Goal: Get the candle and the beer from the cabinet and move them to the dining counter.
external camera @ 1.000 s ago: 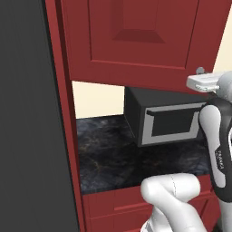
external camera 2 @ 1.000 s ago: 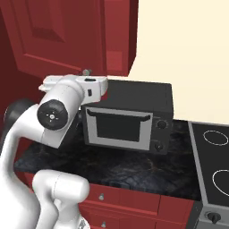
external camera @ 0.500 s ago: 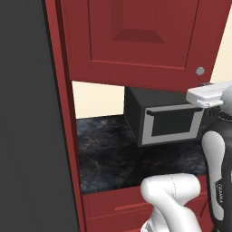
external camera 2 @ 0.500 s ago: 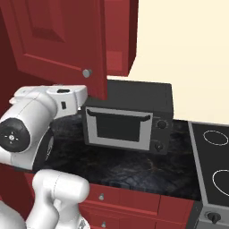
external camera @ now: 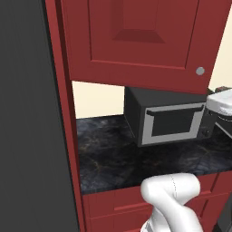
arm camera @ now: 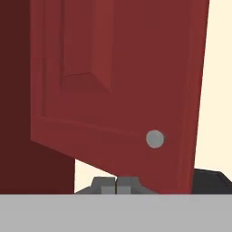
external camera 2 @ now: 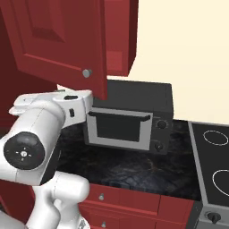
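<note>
The cabinet door (arm camera: 113,81) is dark red with a raised panel and a grey knob (arm camera: 155,138), and it stands swung open close in front of the hand. My gripper (arm camera: 117,185) sits just below the door's bottom edge, left of the knob, with its jaws shut and nothing between them. In the right base view the white hand (external camera 2: 74,102) is under the open door (external camera 2: 58,40), below the knob (external camera 2: 86,73). The hand (external camera: 223,99) is also at the right edge of the left base view, below the knob (external camera: 200,71). The candle, the beer and the dining counter are out of view.
A black microwave (external camera 2: 129,118) stands on the black marble worktop (external camera: 108,158) with red drawer fronts (external camera 2: 134,201) below it. A stove top (external camera 2: 214,165) lies to the right. A tall dark panel (external camera: 27,136) rises at the left.
The hand has dropped down and away from the door knob, and the forearm has swung lower. The jaws closed fully from a slight gap.
</note>
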Available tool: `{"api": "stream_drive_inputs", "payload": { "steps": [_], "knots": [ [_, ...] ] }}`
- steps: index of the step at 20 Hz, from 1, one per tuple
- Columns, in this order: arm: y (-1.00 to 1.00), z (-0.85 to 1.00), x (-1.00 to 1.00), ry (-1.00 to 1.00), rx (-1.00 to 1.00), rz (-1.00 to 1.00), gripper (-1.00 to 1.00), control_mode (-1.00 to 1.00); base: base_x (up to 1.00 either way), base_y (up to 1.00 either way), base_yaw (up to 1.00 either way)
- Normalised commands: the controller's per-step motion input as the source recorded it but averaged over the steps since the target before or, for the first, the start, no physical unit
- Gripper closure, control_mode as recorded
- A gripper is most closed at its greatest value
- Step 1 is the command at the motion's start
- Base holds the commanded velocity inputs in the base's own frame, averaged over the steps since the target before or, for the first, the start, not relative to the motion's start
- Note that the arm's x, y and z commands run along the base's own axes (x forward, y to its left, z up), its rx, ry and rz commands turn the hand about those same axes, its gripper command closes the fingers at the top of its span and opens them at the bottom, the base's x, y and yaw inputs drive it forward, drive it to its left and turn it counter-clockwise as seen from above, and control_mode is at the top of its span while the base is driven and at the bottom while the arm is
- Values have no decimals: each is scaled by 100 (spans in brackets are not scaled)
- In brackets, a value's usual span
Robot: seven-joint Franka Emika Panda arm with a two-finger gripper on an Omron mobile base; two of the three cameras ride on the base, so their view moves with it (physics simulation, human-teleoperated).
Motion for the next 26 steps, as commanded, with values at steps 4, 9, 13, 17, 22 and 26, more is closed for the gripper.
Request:
{"api": "stream_drive_inputs", "payload": {
  "steps": [4, 9, 13, 17, 22, 26],
  "knots": [
    [-91, 0, 0, 0, 0, 23, 100, -100, 0, 0, 0],
    [-65, 0, 12, 0, 0, 24, -100, -100, 0, 0, 0],
    [-43, 0, 38, 0, 1, 29, -100, -100, 0, 0, 0],
    [-26, 0, 50, 0, 2, 32, -100, -100, 0, 0, 0],
    [-10, -3, 58, 0, 3, 34, -100, -100, 0, 0, 0],
    [0, -12, 40, 0, 1, 37, -100, -100, 0, 0, 0]
  ]
}}
